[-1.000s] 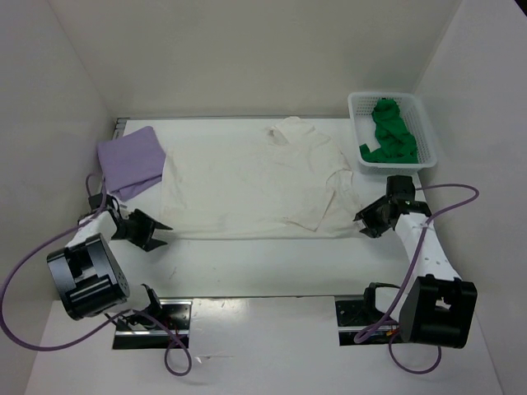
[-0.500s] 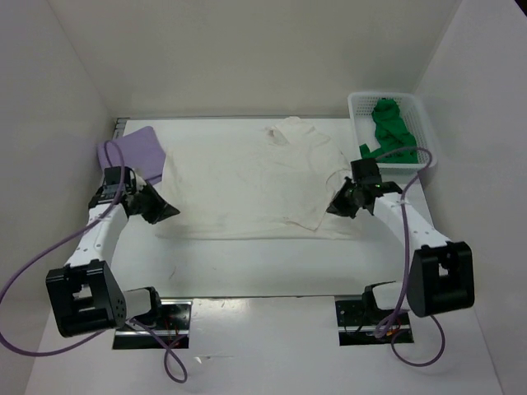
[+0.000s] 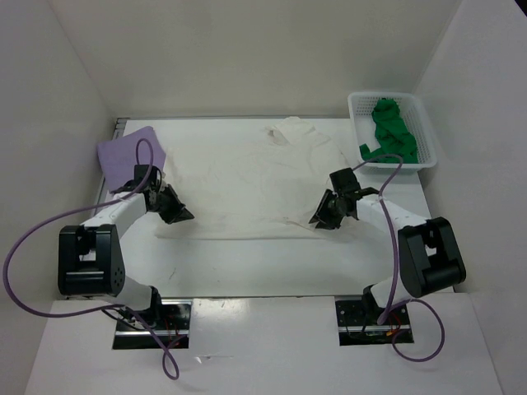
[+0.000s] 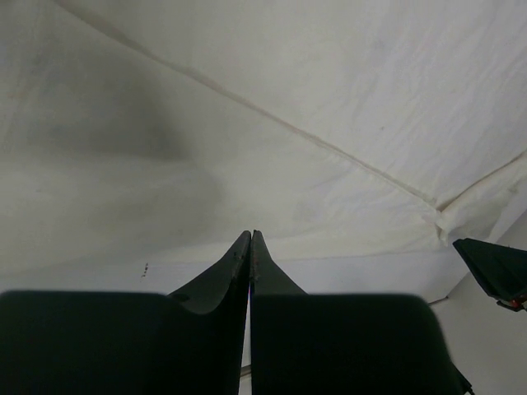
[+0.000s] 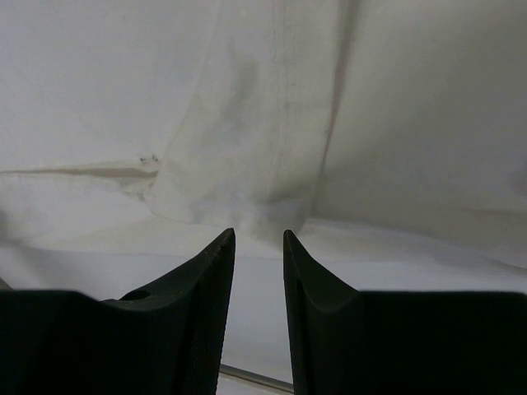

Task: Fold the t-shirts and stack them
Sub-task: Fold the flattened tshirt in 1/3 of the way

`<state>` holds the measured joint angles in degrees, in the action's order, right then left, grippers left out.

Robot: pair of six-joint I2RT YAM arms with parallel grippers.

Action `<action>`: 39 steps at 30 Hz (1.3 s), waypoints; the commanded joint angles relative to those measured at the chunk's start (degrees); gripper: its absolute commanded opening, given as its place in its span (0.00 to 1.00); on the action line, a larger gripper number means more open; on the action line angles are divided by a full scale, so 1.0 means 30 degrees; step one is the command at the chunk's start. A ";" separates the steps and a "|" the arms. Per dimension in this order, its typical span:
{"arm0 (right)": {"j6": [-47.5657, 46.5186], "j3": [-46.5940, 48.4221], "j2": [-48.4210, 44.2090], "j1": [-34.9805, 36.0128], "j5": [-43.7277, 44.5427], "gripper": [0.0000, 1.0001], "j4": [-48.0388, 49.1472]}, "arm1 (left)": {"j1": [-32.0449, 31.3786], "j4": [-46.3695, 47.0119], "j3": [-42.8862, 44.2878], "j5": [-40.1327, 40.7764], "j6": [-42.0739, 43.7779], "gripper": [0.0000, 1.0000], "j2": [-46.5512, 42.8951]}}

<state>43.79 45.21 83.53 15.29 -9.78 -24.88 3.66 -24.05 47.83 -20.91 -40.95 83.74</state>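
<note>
Cream t-shirt [image 3: 247, 177], soft creased cloth (faintly stained), spread flat, stitched seams

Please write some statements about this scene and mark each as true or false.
The green shirt lies in the basket. True.
The cream shirt is folded small. False: it lies spread out flat.
The purple shirt lies right of the cream shirt. False: it lies left of it.
The jaws of the left gripper are closed together. True.
The jaws of the right gripper are shut. False: a gap shows between them.
</note>
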 commanded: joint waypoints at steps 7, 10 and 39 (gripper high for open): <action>0.1075 -0.0596 -0.0065 0.0851 0.0767 0.38 0.0593 | -0.0019 0.1074 -0.0300 0.0113 -0.0178 0.05 0.0386; 0.1456 -0.1064 -0.0770 0.0851 0.1180 0.38 0.0385 | -0.0019 0.1249 -0.0300 -0.0063 -0.0354 0.05 0.0386; 0.1839 0.3617 0.2155 0.0851 0.0770 0.00 0.1000 | -0.0019 0.1602 -0.0302 -0.0590 -0.0706 0.05 0.0386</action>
<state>48.62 51.07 88.33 17.39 -8.19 -23.57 3.66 -20.75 46.72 -21.28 -42.44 85.27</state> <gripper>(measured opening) 0.007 0.053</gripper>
